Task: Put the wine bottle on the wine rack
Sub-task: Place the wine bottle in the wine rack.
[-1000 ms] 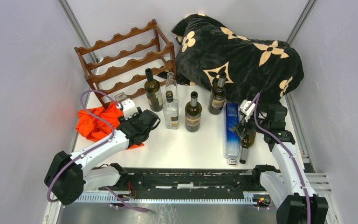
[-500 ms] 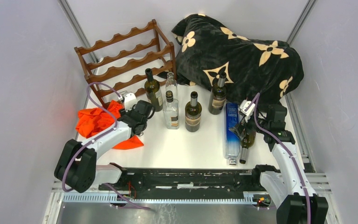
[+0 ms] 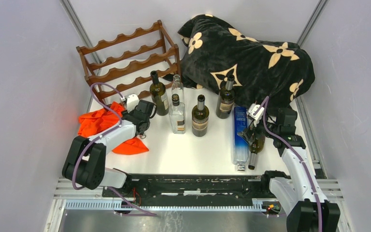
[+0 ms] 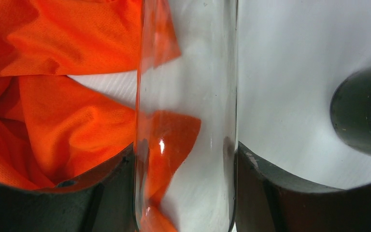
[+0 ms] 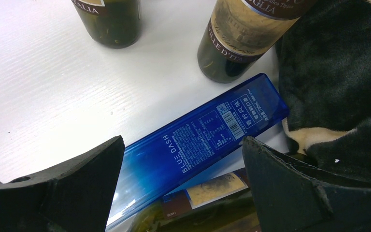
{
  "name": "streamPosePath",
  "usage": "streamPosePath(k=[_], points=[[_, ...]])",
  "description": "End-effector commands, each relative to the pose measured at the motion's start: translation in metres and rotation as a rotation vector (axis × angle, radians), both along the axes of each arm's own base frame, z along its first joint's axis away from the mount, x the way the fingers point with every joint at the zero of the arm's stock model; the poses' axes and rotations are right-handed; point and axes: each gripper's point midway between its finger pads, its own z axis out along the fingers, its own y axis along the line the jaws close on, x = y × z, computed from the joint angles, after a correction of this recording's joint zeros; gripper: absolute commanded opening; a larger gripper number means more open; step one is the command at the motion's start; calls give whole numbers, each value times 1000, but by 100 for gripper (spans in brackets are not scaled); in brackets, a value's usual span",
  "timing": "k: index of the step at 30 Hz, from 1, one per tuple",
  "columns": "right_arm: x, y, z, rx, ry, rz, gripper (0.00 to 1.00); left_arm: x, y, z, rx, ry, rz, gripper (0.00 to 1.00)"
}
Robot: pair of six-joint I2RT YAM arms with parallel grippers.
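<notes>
ok so the left gripper (image 4: 186,152) is clamped on a clear bottle (image 4: 188,72), one finger pressed against each side of the glass. That bottle sits at the edge of the orange cloth (image 4: 53,96), down on the white table (image 3: 193,150), near the front of the wine rack (image 3: 135,64) but not on it. From above the arm hides it, so I can't tell if it's upright or lying. A dark green bottle (image 3: 158,94) stands just beside that gripper. On the other side, the right gripper (image 5: 182,140) has its fingers spread wide, hanging over a blue bottle (image 3: 240,133) that lies flat next to a dark bottle (image 3: 256,147), also lying down. The black flowery blanket (image 3: 251,53) is bunched up behind them
</notes>
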Motion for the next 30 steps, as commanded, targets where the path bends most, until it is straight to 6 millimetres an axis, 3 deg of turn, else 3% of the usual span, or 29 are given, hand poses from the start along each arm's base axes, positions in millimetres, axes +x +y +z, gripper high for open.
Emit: streamPosePath(k=[1,11,17,30], points=[[6,1,12,1,-42,17,98,31,4,52,-8,-199,39,2],[6,2,11,5,-34,22,98,23,14,67,12,-243,57,2],[5,2,12,3,-39,21,98,35,21,51,36,-187,71,2],[2,5,12,15,-34,39,98,65,49,45,51,-159,70,2]])
